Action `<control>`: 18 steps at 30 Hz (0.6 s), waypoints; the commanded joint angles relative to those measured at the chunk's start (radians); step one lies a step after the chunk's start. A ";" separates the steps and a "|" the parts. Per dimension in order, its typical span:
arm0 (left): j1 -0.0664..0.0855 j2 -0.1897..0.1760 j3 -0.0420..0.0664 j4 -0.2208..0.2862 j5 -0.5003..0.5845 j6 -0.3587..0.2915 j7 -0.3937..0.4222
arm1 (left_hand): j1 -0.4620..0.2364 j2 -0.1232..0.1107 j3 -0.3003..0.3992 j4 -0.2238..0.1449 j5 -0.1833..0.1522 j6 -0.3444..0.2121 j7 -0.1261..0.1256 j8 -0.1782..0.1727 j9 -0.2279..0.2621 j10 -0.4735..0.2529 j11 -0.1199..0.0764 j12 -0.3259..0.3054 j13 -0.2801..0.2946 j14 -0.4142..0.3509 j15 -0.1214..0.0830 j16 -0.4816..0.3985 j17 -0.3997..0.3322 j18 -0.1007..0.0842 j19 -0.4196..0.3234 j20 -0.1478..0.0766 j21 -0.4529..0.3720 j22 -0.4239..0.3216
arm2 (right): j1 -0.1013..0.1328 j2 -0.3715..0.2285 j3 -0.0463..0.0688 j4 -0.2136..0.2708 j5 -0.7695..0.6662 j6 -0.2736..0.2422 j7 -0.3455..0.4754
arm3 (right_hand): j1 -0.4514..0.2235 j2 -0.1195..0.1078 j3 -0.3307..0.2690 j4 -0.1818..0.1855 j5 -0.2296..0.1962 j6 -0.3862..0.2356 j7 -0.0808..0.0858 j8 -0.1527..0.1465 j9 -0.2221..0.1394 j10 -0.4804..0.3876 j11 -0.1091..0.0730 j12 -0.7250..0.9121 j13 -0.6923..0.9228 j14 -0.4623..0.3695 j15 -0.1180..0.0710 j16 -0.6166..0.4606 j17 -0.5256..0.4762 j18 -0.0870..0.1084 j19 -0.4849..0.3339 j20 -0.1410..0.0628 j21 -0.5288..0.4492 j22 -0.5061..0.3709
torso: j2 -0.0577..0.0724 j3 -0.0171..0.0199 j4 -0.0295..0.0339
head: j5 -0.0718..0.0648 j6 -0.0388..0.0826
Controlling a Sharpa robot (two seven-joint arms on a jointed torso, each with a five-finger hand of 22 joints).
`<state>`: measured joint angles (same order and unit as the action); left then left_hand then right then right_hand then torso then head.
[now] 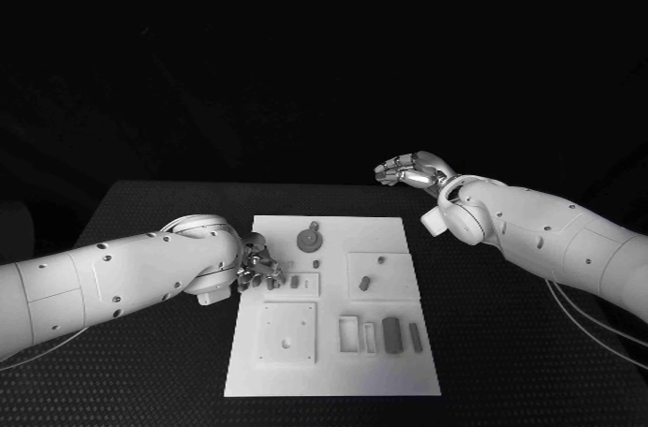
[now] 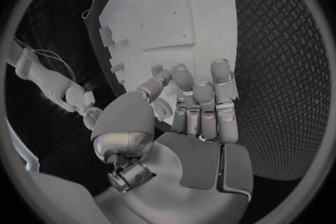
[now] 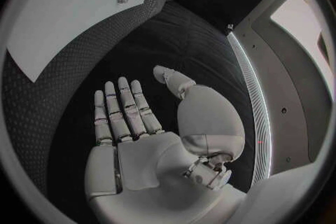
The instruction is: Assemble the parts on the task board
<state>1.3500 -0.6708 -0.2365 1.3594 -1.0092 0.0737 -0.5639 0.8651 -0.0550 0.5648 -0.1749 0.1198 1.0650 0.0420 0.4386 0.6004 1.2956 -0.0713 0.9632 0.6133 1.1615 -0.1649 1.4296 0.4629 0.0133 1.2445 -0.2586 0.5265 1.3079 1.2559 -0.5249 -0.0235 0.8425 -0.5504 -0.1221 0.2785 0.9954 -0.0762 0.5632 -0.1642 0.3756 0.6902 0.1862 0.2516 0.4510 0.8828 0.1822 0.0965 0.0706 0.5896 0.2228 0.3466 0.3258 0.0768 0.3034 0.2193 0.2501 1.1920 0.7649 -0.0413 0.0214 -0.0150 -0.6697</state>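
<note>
- The task board (image 1: pixel 354 249) is lying in the middle of the black bench (image 1: pixel 149 212), with small dark parts scattered on it: a round knobbed piece (image 1: pixel 311 237) near the far edge, a small peg (image 1: pixel 364 282) on a raised square at the right, and blocks (image 1: pixel 391 333) lying beside empty slots toward the near edge.
- The left hand (image 1: pixel 257 268) is working at the board's left edge, beside a small plate with a slot. In the head view I cannot tell whether it is holding anything.
- The left wrist view is giving more: the left hand's fingers (image 2: pixel 199 95) are lying together, stretched over the board's rim, with the thumb bent across near them. A small part may be pinched there, but it is too unclear to say.
- The right hand (image 1: pixel 412 172) is hovering off the board, above the bench past its far right corner, well apart from every part. In the right wrist view its fingers (image 3: pixel 122 109) are lying straight and open, holding nothing.
- Judging from this, the step in hand is picking up or seating a piece at the left edge; most of the assembly is not yet done.
- The next move is calling for opening the left fingers and backing away from the plate.
</note>
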 commanded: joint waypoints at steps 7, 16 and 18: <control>-0.004 -0.003 -0.002 0.003 -0.024 -0.041 -0.006 | -0.096 -0.057 -0.090 0.031 -0.066 -0.018 -0.001 -0.004 -0.001 -0.008 0.000 -0.005 0.006 -0.005 -0.005 0.002 -0.006 0.005 -0.009 -0.003 -0.014 0.011 | -0.001 0.000 0.000 0.001 -0.005 0.011 0.011 | -0.007 0.003 -0.005 0.003 0.000 -0.010 0.008 0.002 -0.002 0.007 -0.001 -0.006 -0.002 -0.003 0.005 -0.007 -0.001 -0.009 -0.004 0.004 -0.006 0.002 | 0.000 -0.0004 0.0001 | -0.002 0.002; -0.004 -0.009 -0.002 0.007 -0.013 -0.064 -0.006 | -0.115 -0.080 -0.086 0.074 -0.069 -0.020 -0.002 -0.001 0.000 -0.009 -0.001 -0.006 0.010 -0.006 -0.007 0.004 -0.008 0.007 -0.006 -0.005 -0.019 0.009 | -0.002 0.001 0.000 -0.001 -0.005 0.012 0.011 | -0.007 0.003 -0.005 0.003 0.000 -0.010 0.009 0.002 -0.002 0.007 -0.001 -0.006 -0.002 -0.003 0.005 -0.007 -0.001 -0.009 -0.004 0.004 -0.006 0.002 | 0.000 -0.0001 -0.0001 | -0.003 0.004; -0.004 -0.011 -0.002 0.007 -0.012 -0.074 -0.003 | -0.115 -0.077 -0.085 0.076 -0.069 -0.020 -0.002 -0.001 0.000 -0.009 -0.001 -0.006 0.010 -0.006 -0.007 0.004 -0.008 0.007 -0.006 -0.006 -0.019 0.009 | -0.003 0.001 0.000 -0.001 -0.005 0.012 0.012 | -0.007 0.003 -0.005 0.003 0.000 -0.010 0.009 0.002 -0.002 0.007 -0.001 -0.006 -0.002 -0.003 0.006 -0.007 -0.001 -0.009 -0.004 0.004 -0.007 0.002 | 0.000 0.0002 -0.0004 | -0.003 0.004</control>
<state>1.3464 -0.6819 -0.2383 1.3638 -1.0223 0.0266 -0.5686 0.7569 -0.1362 0.4798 -0.1055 0.0550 1.0533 0.0403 0.4384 0.5999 1.2953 -0.0712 0.9632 0.6220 1.1592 -0.1696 1.4296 0.4561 0.0135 1.2413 -0.2590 0.5140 1.3076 1.2538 -0.5244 -0.0235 0.8415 -0.5504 -0.1221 0.2786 0.9954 -0.0762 0.5632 -0.1642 0.3756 0.6869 0.1895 0.2516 0.4501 0.8828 0.1822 0.0965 0.0706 0.5896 0.2229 0.3466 0.3259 0.0767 0.3034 0.2193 0.2474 1.1929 0.7649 -0.0417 0.0212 -0.0176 -0.6661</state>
